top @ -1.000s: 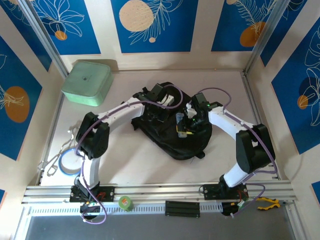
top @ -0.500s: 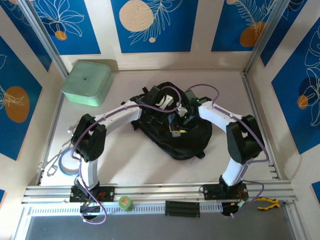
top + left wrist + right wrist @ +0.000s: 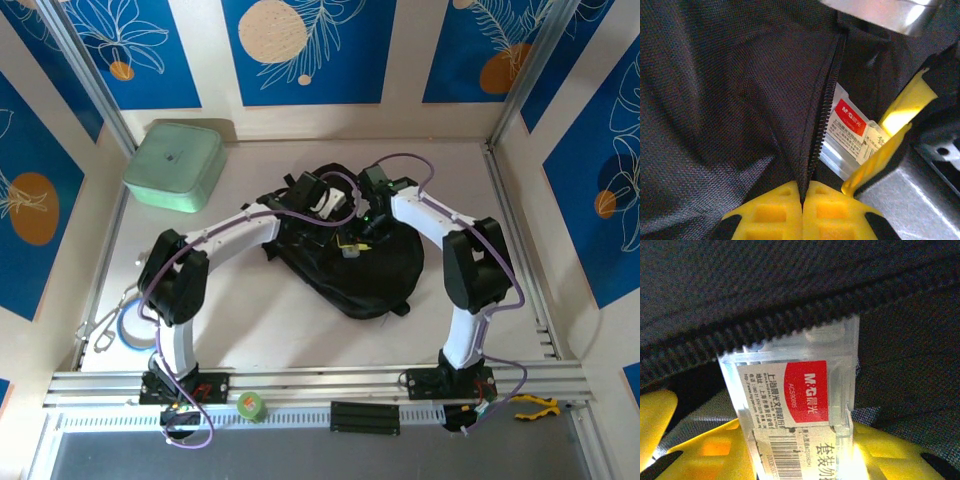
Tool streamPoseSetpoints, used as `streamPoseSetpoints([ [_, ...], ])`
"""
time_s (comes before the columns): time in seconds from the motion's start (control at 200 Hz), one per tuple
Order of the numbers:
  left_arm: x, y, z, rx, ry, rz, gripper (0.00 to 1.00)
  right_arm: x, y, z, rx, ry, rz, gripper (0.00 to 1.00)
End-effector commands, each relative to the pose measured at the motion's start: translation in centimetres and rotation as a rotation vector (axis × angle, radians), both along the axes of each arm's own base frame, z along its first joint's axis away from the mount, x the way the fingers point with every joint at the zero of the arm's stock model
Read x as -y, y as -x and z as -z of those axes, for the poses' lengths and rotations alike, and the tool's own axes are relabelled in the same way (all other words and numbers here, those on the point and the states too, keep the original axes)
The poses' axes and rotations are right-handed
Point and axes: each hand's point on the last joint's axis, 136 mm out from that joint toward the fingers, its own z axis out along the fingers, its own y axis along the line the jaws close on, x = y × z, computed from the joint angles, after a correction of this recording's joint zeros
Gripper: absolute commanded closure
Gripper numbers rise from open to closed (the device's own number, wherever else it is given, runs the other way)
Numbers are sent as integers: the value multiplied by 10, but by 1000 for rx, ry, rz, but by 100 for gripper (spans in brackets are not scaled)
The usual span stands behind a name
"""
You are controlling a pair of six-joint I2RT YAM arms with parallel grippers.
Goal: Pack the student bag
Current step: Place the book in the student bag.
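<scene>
Near the middle of the tabletop (image 3: 270, 330), toward its far edge, lies the student bag (image 3: 360, 280), black and slumped, its zipper (image 3: 822, 115) parted. The left claw (image 3: 802, 192) is pressed together on the fabric lip beside the zipper, seemingly holding the opening. The right claw (image 3: 790, 440) pinches a clear plastic box (image 3: 790, 385) with a red label, its top edge at the zipper teeth. Packing looks under way: this box is not yet inside, and zipping remains. A mint-green lidded box (image 3: 173, 165) sits at the far left corner, and a blue ring (image 3: 133, 327) lies by the left edge. The tabletop is pale, and the walls carry blue leaf-patterned panels (image 3: 310, 50).
</scene>
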Motion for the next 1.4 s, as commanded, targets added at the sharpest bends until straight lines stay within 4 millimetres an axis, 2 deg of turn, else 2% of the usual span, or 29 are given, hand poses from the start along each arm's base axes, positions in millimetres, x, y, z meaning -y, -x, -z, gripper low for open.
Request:
streamPoseSetpoints([
  [0.0,-9,6,16,-98,11,-32,100,-5,-35,-21,118,-46,61,70],
  [0.1,-14,3,31,-152,25,-67,100,-2,-44,-22,162,-67,121,64],
  [0.165,-15,2,40,-175,28,-79,100,-6,-44,-31,198,-123,134,59],
  [0.315,-16,2,53,-198,8,-83,100,-11,-28,-52,252,-247,135,45],
  [0.42,-17,1,57,-204,-5,-82,100,-3,-18,-58,248,-288,168,34],
  [0.535,-16,0,58,-204,-7,-83,100,6,-4,-54,222,-296,205,33],
  [0.635,-14,-1,56,-201,1,-81,100,11,13,-42,191,-279,221,36],
  [0.755,-13,-1,54,-202,6,-77,100,12,34,-25,142,-259,213,47],
  [0.895,-12,-1,52,-206,12,-77,100,6,44,-7,104,-234,183,58],
  [1.065,-12,-1,45,-199,18,-77,100,-3,33,-1,107,-224,160,68],
  [1.165,-10,-1,31,-184,39,-70,100,-6,19,-4,141,-215,152,73],
  [1.31,-5,1,3,-164,79,-46,100,-14,-7,-20,221,-233,141,80],
  [1.395,-2,5,-6,-174,100,-19,100,-21,-19,-28,255,-266,138,81],
])
